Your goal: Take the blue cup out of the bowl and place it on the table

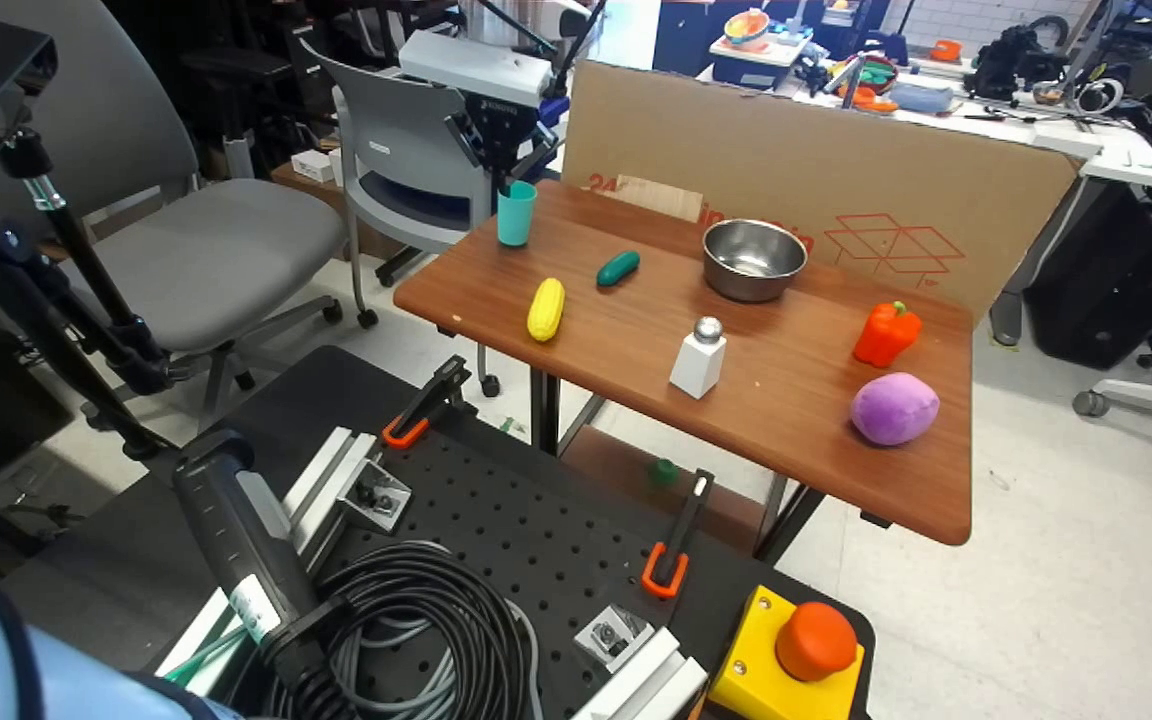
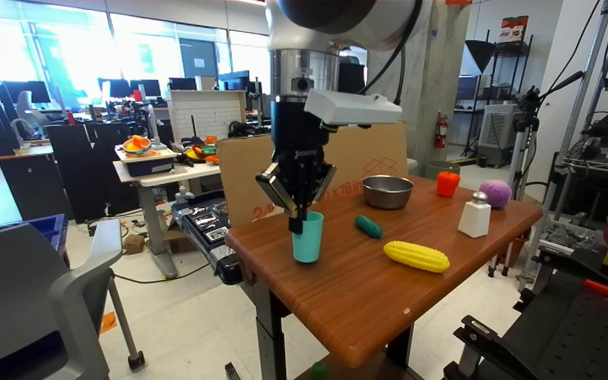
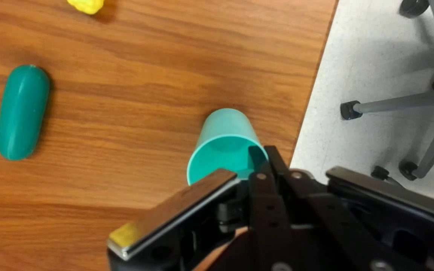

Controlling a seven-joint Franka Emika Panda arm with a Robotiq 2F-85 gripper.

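The teal-blue cup stands upright near the table's end in both exterior views, also here. My gripper is shut on the cup's wall at the rim, one finger inside and one outside, as the wrist view shows. The cup's open mouth faces the camera in the wrist view. Its base is at or just above the brown wooden table; I cannot tell if it touches. The silver bowl stands apart on the table's far side, also here, with nothing visible inside.
A dark green object and yellow corn lie near the cup. A white shaker, orange pepper and purple round object are farther along. A cardboard sheet stands behind the table. A grey chair is beside it.
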